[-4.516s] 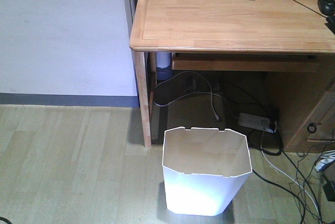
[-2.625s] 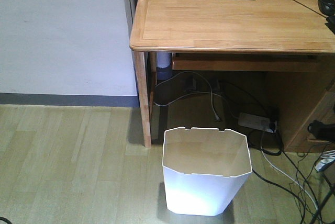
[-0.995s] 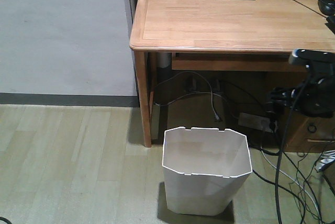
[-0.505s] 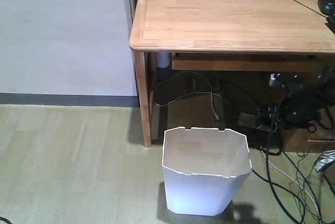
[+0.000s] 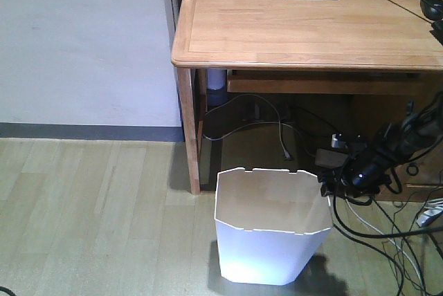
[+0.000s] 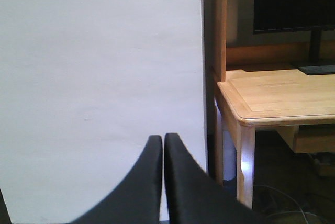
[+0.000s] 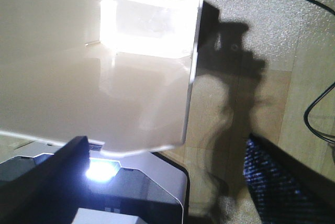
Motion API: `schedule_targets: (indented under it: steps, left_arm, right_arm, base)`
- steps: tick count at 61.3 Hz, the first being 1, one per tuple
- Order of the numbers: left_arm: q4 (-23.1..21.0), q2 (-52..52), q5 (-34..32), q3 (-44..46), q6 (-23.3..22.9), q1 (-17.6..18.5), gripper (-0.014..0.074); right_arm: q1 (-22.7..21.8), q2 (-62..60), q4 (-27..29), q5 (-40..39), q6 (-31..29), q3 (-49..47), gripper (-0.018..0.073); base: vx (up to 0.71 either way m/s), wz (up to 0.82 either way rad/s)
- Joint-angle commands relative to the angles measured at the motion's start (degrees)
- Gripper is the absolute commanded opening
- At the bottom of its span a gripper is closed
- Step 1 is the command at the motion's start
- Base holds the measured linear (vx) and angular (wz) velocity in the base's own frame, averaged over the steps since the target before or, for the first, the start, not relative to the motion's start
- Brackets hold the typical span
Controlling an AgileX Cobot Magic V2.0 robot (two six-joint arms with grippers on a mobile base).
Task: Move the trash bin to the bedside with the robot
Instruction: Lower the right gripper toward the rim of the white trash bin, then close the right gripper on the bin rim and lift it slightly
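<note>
A white thin-walled plastic trash bin (image 5: 271, 241) with a notched octagonal rim stands upright on the pale plank floor (image 5: 90, 213), beside a leg of the light wooden counter (image 5: 304, 30). The slim black right gripper (image 5: 332, 182) is at its rim, fingers (image 7: 277, 182) spread wide with the rim's corner between them. The left gripper (image 6: 163, 137) has its 2 black fingers pressed together, empty.
</note>
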State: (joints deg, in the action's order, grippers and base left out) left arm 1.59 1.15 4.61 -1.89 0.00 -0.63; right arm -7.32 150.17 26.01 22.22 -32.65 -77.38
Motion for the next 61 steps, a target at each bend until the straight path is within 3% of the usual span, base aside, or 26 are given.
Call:
schedule_targets:
  steps: [1,30,40,53,61]
  left_arm:
    - [-0.5,0.4,-4.2,-0.7,-0.8,0.4,-0.0006]
    - [-0.5,0.4,-4.2,-0.7,-0.8,0.4,-0.0006]
    - [-0.5,0.4,-4.2,-0.7,-0.8,0.4,-0.0006]
    - [-0.5,0.4,-4.2,-0.7,-0.8,0.4,-0.0006]
    - [-0.5,0.4,-4.2,-0.7,-0.8,0.4,-0.0006]
  right_arm:
    - [-0.1,0.2,0.5,-0.4,-1.0,-4.3,0.0568]
    - [-0.1,17.5,-0.4,1.3,-1.0,-22.5,0.0566]
    - [-0.1,21.5,-0.5,3.0,-1.0,-28.4,0.0527]
    - [-0.1,26.1,-2.8,9.6,1.7,-36.9,0.0386]
    - [-0.1,27.3,-3.3,14.1,4.4,-40.6,0.0124]
  base:
    - [0.00,0.00]
    - [0.00,0.00]
    - [0.00,0.00]
    - [0.00,0.00]
    - [0.00,0.00]
